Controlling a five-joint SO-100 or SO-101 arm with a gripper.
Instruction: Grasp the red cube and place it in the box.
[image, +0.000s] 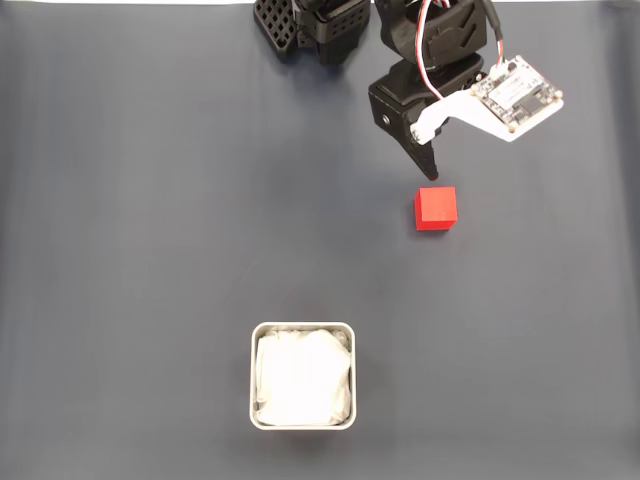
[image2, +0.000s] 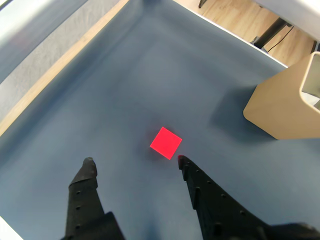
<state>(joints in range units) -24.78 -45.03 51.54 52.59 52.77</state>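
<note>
The red cube (image: 436, 208) rests on the dark blue-grey table, right of centre in the fixed view. Just behind it hangs my gripper (image: 431, 176), its black fingers pointing down at the cube's far edge. In the wrist view the gripper (image2: 135, 160) is open, with nothing between its fingers. The red cube (image2: 166, 142) lies slightly ahead of the tips, close to the right fingertip (image2: 182, 161). The box (image: 302, 326), pale grey with a white wrinkly lining, stands near the front edge of the table, well away from the cube.
The arm's black base (image: 310, 25) sits at the back edge of the table. A white camera board (image: 515, 95) juts out from the wrist. In the wrist view the box, looking beige, stands at the right, with the table edges beyond.
</note>
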